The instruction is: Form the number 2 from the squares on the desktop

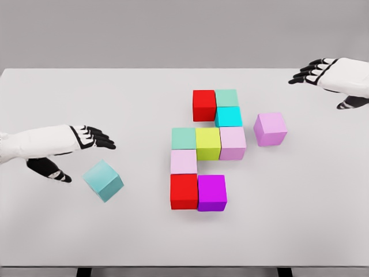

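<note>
Nine bright cubes packed tight in the middle of the white desk (173, 242), shaped like a 2 missing pieces. Teal cube (103, 180) tilted at lower left, just beside the left hand (75, 147), fingers spread, holding nothing. Loose pale purple cube (270, 128) right of the shape. Right hand (326, 75) at upper right, fingers relaxed, empty.

Simulated test bench — bare white table (57, 92), grey backdrop

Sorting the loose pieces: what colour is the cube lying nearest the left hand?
Teal, a light blue-green; the cube shows clearly in the head view, tilted beside the left hand.
</note>
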{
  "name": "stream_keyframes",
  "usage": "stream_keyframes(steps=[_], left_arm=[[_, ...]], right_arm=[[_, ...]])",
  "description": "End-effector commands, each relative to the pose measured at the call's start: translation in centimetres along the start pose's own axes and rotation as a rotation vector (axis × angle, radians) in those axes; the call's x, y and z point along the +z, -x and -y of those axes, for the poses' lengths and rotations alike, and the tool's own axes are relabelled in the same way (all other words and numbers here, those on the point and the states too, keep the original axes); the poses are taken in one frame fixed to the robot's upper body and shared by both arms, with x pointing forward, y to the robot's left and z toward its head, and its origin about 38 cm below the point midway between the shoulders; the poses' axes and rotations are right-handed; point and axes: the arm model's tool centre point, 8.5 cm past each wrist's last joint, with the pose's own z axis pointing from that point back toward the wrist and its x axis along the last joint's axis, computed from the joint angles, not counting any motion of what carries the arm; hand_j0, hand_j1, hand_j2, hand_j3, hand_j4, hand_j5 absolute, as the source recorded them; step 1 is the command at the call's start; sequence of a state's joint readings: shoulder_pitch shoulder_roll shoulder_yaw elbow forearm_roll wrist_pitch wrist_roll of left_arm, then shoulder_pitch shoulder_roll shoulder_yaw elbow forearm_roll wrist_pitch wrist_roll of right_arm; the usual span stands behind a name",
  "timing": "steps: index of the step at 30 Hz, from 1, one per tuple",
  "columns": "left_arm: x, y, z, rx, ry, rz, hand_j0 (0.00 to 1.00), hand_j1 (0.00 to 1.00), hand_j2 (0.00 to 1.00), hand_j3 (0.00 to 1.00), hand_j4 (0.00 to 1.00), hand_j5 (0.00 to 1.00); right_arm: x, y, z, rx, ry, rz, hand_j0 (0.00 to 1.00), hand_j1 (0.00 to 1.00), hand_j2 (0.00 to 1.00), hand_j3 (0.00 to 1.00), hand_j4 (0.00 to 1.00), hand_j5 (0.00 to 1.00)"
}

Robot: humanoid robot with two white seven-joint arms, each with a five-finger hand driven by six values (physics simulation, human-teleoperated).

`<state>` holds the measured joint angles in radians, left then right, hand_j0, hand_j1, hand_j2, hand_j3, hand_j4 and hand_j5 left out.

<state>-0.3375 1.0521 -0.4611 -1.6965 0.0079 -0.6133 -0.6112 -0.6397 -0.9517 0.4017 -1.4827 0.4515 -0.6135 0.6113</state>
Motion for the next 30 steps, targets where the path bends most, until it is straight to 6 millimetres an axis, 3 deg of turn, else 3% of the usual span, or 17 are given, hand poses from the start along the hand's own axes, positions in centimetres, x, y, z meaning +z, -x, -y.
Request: stream_keyframes(steps=[1,4,8,11,20,25,30], left_arm=[[-0.2,0.5,1.1,0.028,0.022,-0.007,1.0,1.0,1.0,1.0,1.0,1.0],[-1.2,0.4,1.6,0.044,0.018,0.013,1.0,1.0,1.0,1.0,1.0,1.0],[-2.3,1.4,2.2,0.063,0.037,0.007,1.0,1.0,1.0,1.0,1.0,1.0],[-2.7,1.4,2.4,0.064,0.045,0.013,1.0,1.0,1.0,1.0,1.0,1.0],[-3.1,2.2,3.9,0.108,0.062,0.002,1.0,1.0,1.0,1.0,1.0,1.0],[-3.4,2.9,4.5,0.117,0.07,-0.016,1.0,1.0,1.0,1.0,1.0,1.0],[-4.0,3.7,5.0,0.128,0.076,-0.03,1.0,1.0,1.0,1.0,1.0,1.0]], right_arm=[[-0.3,-0.2,0.0,-0.008,0.007,0.008,1.0,1.0,1.0,1.0,1.0,1.0],[-0.6,-0.5,0.1,-0.008,0.012,0.018,1.0,1.0,1.0,1.0,1.0,1.0],[-2.4,-2.6,-1.5,-0.098,0.002,0.133,1.0,1.0,1.0,1.0,1.0,1.0],[-2.4,-3.5,-1.0,-0.252,0.085,0.235,1.0,1.0,1.0,1.0,1.0,1.0],[-4.0,-4.8,-2.5,-0.281,0.035,0.285,1.0,1.0,1.0,1.0,1.0,1.0],[-4.6,-2.6,-3.8,-0.412,0.053,0.234,1.0,1.0,1.0,1.0,1.0,1.0],[-6.2,-2.6,-6.2,-0.463,-0.002,0.23,1.0,1.0,1.0,1.0,1.0,1.0]])
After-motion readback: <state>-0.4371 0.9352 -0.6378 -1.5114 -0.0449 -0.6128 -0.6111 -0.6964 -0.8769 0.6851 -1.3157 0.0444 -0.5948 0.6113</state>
